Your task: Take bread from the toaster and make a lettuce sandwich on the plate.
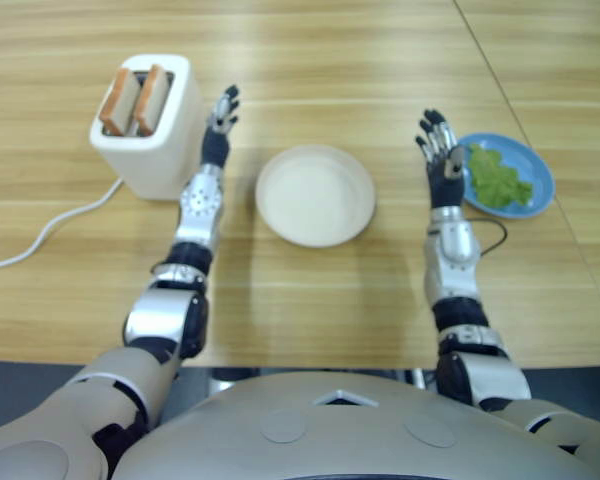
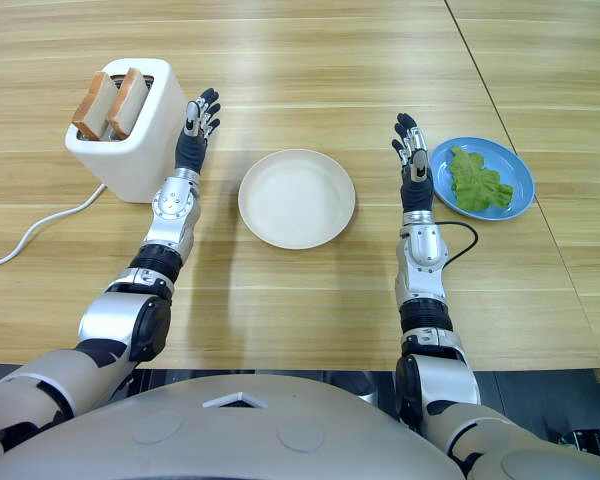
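Fingers [image 2: 202, 112] of the left hand [image 2: 193, 140] are straight and slightly spread, holding nothing. That hand sits left of the plate [image 2: 298, 240], between it and the toaster [image 2: 130, 150], just beside the toaster's wall; whether it touches, I cannot tell. Fingers [image 2: 408, 135] of the right hand [image 2: 414, 175] are likewise extended and empty, right of the plate, between it and a blue dish [image 2: 515, 165], with the fingertips near that dish's rim. Progress, as judged: nothing done yet. Both slices of bread [image 2: 110, 103] stand upright in the toaster slots, left of the plate and a little farther back, to the left of the left fingertips and apart from them. The plate is bare, mid-surface [image 2: 330, 60]. Lettuce [image 2: 475, 182] lies on the blue dish, right of the plate, just beside the right fingers but not in them. A white cord [image 2: 30, 235] trails off from the toaster, far left of the plate. Left to do, by my reading: lift out a slice and lay it on the plate, add lettuce, then cap with the second slice. The left hand looks best placed for the bread and the right for the lettuce.
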Controlling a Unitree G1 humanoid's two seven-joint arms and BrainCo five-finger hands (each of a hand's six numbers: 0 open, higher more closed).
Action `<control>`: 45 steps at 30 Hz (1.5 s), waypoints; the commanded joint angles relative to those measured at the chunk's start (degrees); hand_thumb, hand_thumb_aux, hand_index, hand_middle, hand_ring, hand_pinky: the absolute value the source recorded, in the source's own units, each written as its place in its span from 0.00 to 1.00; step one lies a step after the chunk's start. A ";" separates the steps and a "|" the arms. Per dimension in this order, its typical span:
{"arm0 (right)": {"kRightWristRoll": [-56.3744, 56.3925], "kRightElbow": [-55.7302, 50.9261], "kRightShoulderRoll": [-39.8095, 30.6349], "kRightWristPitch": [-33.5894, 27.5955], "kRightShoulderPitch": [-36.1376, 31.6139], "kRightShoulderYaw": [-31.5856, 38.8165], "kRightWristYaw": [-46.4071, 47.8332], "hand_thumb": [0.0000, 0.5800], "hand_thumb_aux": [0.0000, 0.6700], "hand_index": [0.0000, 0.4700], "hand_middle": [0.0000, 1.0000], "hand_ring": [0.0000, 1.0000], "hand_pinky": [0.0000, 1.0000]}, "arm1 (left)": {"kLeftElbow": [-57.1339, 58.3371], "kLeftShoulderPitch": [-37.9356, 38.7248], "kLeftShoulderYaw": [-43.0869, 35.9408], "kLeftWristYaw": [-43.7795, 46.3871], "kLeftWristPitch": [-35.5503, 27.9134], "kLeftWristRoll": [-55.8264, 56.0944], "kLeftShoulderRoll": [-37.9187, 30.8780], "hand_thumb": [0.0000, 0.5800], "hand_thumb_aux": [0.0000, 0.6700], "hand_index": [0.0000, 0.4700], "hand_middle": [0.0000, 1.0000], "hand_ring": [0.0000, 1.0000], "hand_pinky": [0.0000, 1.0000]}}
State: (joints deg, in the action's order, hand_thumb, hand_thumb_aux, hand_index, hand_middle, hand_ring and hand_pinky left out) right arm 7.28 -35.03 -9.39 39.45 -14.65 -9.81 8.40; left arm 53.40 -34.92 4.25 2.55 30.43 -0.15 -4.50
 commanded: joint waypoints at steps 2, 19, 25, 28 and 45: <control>-0.16 0.54 0.06 -0.85 0.19 -0.07 -0.03 0.00 0.00 0.00 0.00 0.00 0.00 | 0.82 -0.05 -0.01 0.40 -0.10 -0.04 -0.11 0.00 0.00 0.00 0.00 0.00 0.00; 0.10 -0.06 -0.24 -0.54 0.63 -0.67 -0.95 0.00 0.00 0.00 0.00 0.00 0.00 | -57.44 12.46 0.05 4.39 -13.63 0.93 -7.25 0.00 0.00 0.00 0.00 0.00 0.00; -0.45 0.35 0.51 -0.28 1.28 -0.11 -1.16 0.00 0.00 0.00 0.00 0.00 0.00 | -70.23 14.04 11.58 0.54 -27.69 -12.22 -22.26 0.00 0.00 0.00 0.00 0.00 0.00; -0.37 0.46 0.58 -0.27 1.32 -0.05 -1.02 0.00 0.00 0.00 0.00 0.00 0.00 | -67.07 15.98 13.45 -4.18 -33.33 -24.86 -28.78 0.00 0.00 0.00 0.00 0.00 0.00; -0.30 2.31 -0.16 -1.03 2.03 -0.15 -0.42 0.00 0.00 0.00 0.00 0.00 0.00 | -39.07 16.68 -4.15 -6.45 -49.29 -45.65 -35.17 0.00 0.00 0.00 0.00 0.00 0.00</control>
State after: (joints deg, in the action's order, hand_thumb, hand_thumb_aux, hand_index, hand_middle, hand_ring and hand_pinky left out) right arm 7.05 -32.94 -9.39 39.41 -13.33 -9.81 7.82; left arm 12.37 -17.92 1.67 -4.86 -18.30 -45.22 -39.50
